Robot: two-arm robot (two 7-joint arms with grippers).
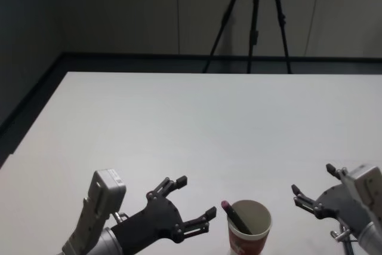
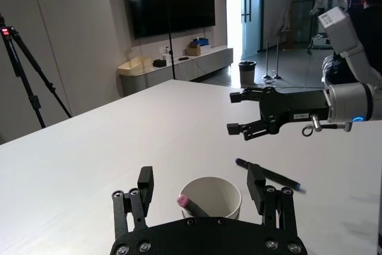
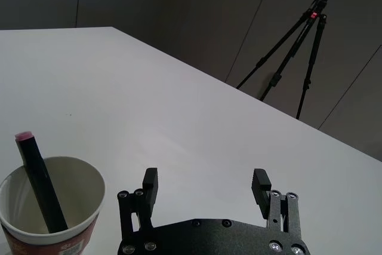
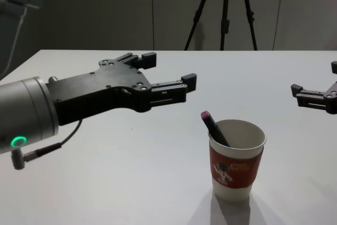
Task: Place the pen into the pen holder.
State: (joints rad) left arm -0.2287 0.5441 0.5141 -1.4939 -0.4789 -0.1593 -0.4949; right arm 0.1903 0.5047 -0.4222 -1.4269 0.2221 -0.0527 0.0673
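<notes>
The pen holder (image 1: 249,234), a white paper cup with a red sleeve (image 4: 236,166), stands upright near the table's front edge. A dark pen with a pink cap (image 4: 212,125) leans inside it, cap up and above the rim (image 3: 37,180). In the left wrist view a second dark pen (image 2: 270,175) lies flat on the table just past the cup (image 2: 210,198). My left gripper (image 1: 197,196) hovers open just left of the cup, holding nothing. My right gripper (image 1: 311,180) hovers open to the cup's right, also holding nothing (image 2: 233,113).
The white table (image 1: 179,123) stretches bare ahead of the cup to its far edge. A black tripod (image 1: 253,16) stands on the floor beyond that edge, by the dark wall.
</notes>
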